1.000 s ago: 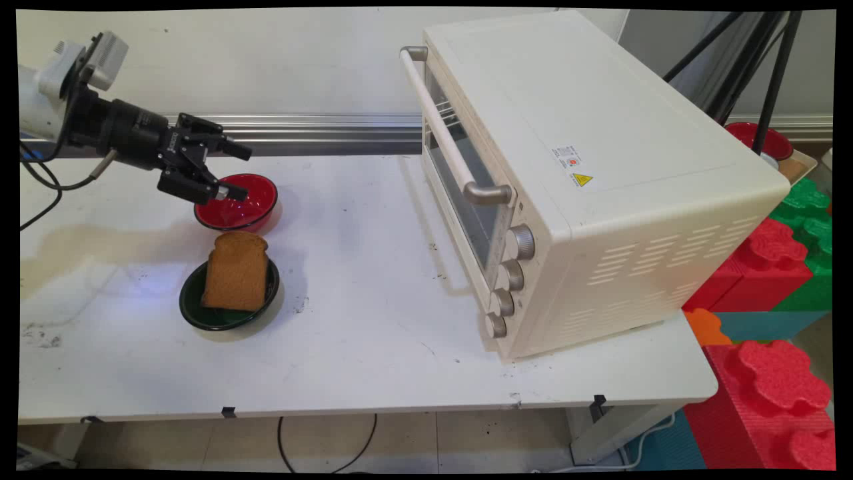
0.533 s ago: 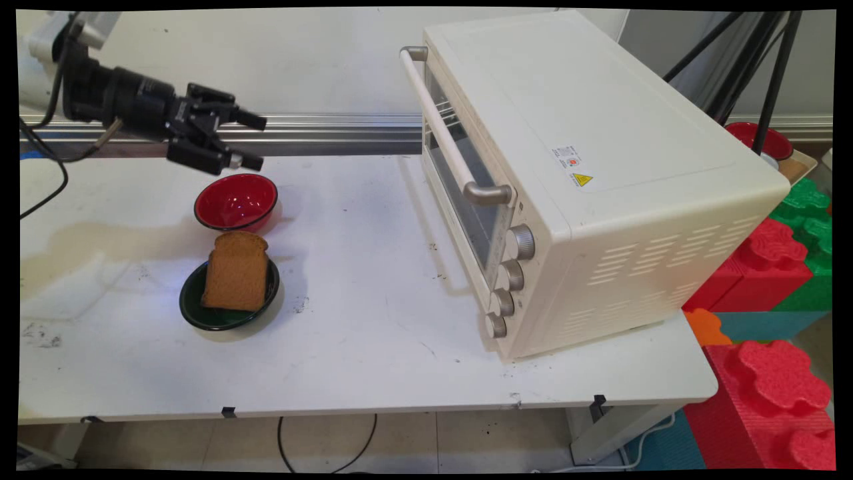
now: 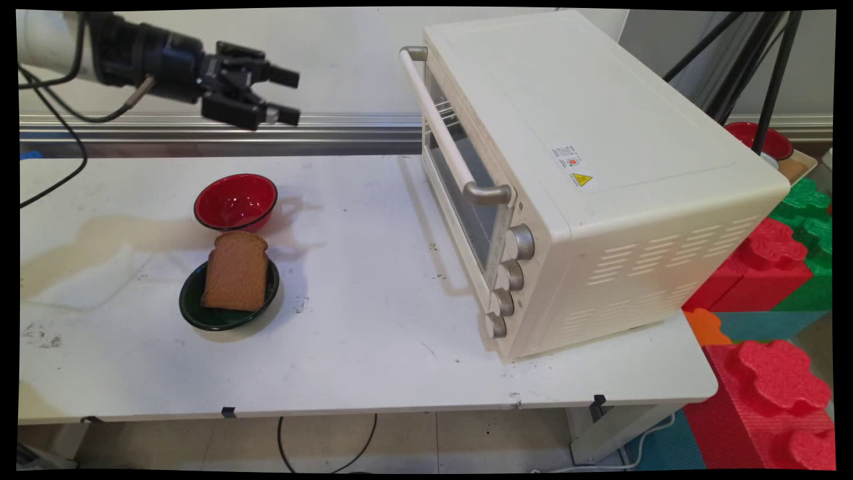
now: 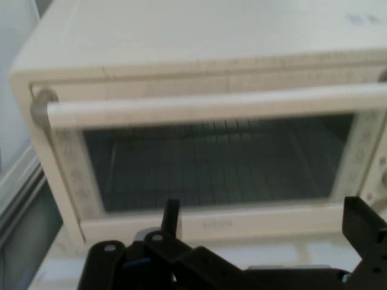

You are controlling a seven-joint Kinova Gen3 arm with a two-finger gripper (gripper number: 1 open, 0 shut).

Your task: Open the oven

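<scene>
the toaster oven (image 3: 600, 167) carries a yellow warning triangle; its label text is unreadable.

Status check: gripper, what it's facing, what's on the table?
Gripper open, empty, raised, facing toaster oven door. Red bowl and bread in green bowl below.

Main view: the slice of bread (image 3: 235, 271) hides most of the dark bowl (image 3: 193, 303) interior. Sticker text on the oven (image 3: 600, 200) is too small to read. Hand view: the oven (image 4: 199, 121) is blurred, its right end cut off.
</scene>
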